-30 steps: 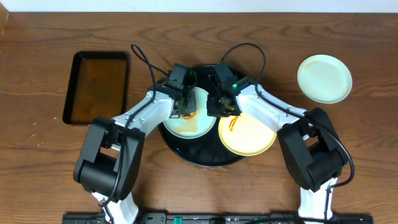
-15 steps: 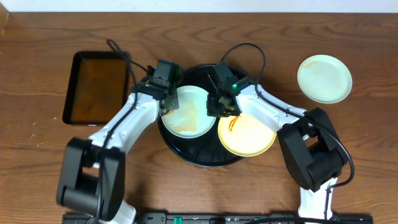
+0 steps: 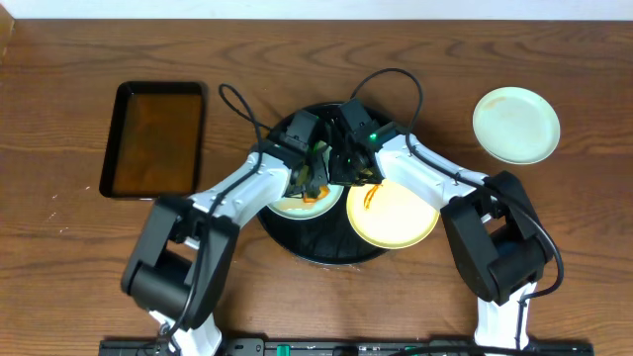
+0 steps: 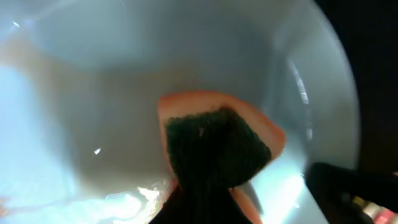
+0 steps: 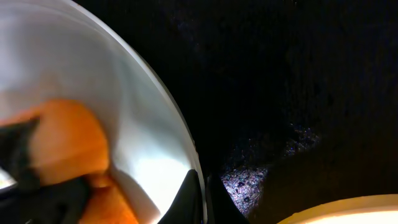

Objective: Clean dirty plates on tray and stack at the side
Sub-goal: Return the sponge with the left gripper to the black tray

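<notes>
Within the last second the left gripper (image 3: pixel 313 184) has been swept out to the far left edge of the mint-green plate (image 3: pixel 285 206) and brought back to its right side, so a scrubbing stroke is judged to be under way and the cleaning is not yet finished. Its jaws are clamped on an orange sponge (image 4: pixel 214 146), which is pressed dark side up into the plate. The plate's rim is pinched by the closed right gripper (image 5: pixel 200 193). Both this plate and the yellow plate (image 3: pixel 396 216), still sauce-smeared, are held on the round black tray (image 3: pixel 315 254), the yellow one overhanging its right rim. A second mint-green plate (image 3: pixel 515 125) is set well right of the tray. Left of the tray, brownish liquid (image 3: pixel 158 138) is held in a rectangular tray (image 3: pixel 111 138).
</notes>
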Tool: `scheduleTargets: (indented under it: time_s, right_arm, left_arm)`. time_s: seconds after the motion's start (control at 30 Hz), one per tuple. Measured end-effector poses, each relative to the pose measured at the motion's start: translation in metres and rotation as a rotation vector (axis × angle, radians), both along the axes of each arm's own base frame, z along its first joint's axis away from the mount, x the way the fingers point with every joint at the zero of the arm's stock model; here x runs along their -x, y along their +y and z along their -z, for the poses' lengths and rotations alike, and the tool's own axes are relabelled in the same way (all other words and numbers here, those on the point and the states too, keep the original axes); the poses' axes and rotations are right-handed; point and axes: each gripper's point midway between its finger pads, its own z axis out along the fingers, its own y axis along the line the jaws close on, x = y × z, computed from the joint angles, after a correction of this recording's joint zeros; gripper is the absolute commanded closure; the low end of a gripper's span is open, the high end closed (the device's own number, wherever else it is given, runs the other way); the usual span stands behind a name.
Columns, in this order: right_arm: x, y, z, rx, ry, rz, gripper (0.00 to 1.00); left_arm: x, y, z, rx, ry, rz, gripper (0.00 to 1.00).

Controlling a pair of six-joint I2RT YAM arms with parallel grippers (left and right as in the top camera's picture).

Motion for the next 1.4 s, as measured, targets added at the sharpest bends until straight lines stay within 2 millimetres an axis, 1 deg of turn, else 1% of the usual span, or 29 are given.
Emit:
scheduleTargets:
  time_s: [0.07,0.17,0.23,0.27,0.37,0.4,0.43,0.53,0.63,0.73,0.77,0.83,0.9,0.93,0.97,1.0,1.07,1.1,1.2,1.23,1.3,1.4]
  right_arm:
    - [0.0,0.0,0.0,0.0,0.0,0.001,0.99]
    - [0.0,0.0,0.0,0.0,0.0,0.0,0.99]
    - [0.0,0.0,0.0,0.0,0.0,0.0,0.99]
    - [0.0,0.0,0.0,0.0,0.0,0.0,0.99]
    - [0.0,0.0,0.0,0.0,0.0,0.0,0.99]
    - [0.0,0.0,0.0,0.0,0.0,0.0,0.99]
    - [0.0,0.0,0.0,0.0,-0.001,0.0,0.99]
    - [0.0,0.001,0.0,-0.003,0.0,-0.002,0.99]
    - [0.0,0.001,0.0,-0.002,-0.001,-0.003,0.99]
    - [0.0,0.001,0.0,-0.002,-0.001,-0.003,0.99]
    - [0.0,0.001,0.0,-0.002,-0.001,-0.003,0.99]
    - [0.0,0.001,0.0,-0.002,-0.001,-0.003,0.99]
    - [0.0,0.001,0.0,-0.002,-0.001,-0.003,0.99]
    - [0.0,0.001,0.0,-0.002,-0.001,-0.003,0.99]
    - [0.0,0.001,0.0,-0.002,-0.001,-0.003,0.99]
    - [0.0,0.001,0.0,-0.002,-0.002,-0.004,0.99]
    - [0.0,0.001,0.0,0.0,-0.004,-0.01,0.99]
    - [0.0,0.001,0.0,0.0,-0.005,-0.014,0.99]
    - [0.0,0.001,-0.001,0.001,-0.005,-0.017,0.99]
    - [0.0,0.001,-0.001,0.002,-0.005,-0.017,0.99]
    - [0.001,0.0,-0.002,0.007,-0.001,-0.017,0.99]
    - [0.002,-0.003,-0.003,0.028,0.005,-0.016,0.99]
  left_arm:
    - [0.0,0.003,0.001,-0.01,0.003,-0.004,0.93]
    - [0.002,0.015,0.003,-0.069,0.008,-0.003,0.93]
    - [0.003,0.032,0.004,-0.141,0.019,-0.008,0.92]
    - [0.003,0.044,0.004,-0.181,0.024,-0.016,0.92]
    - [0.0,0.075,0.003,-0.279,0.025,-0.04,0.93]
    - [0.0,0.082,0.003,-0.299,0.026,-0.046,0.93]
    - [-0.001,0.093,0.002,-0.33,0.028,-0.05,0.93]
    - [-0.005,0.099,-0.004,-0.34,0.014,-0.037,0.93]
    - [-0.012,0.109,-0.026,-0.359,-0.046,-0.049,0.92]
    - [-0.027,0.124,-0.064,-0.366,-0.168,-0.108,0.93]
    - [-0.035,0.129,-0.088,-0.357,-0.244,-0.133,0.93]
    - [-0.045,0.135,-0.128,-0.346,-0.366,-0.149,0.92]
    - [-0.051,0.143,-0.142,-0.347,-0.41,-0.164,0.92]
    - [-0.055,0.153,-0.146,-0.352,-0.423,-0.183,0.93]
    - [-0.058,0.166,-0.147,-0.361,-0.424,-0.208,0.93]
    - [-0.06,0.191,-0.144,-0.381,-0.41,-0.261,0.93]
    - [-0.062,0.222,-0.143,-0.4,-0.403,-0.333,0.93]
    - [-0.064,0.242,-0.143,-0.408,-0.409,-0.384,0.92]
    - [-0.067,0.28,-0.14,-0.412,-0.413,-0.477,0.93]
    - [-0.067,0.289,-0.138,-0.405,-0.409,-0.496,0.93]
    - [-0.067,0.301,-0.126,-0.383,-0.383,-0.517,0.93]
    - [-0.066,0.31,-0.104,-0.362,-0.331,-0.527,0.92]
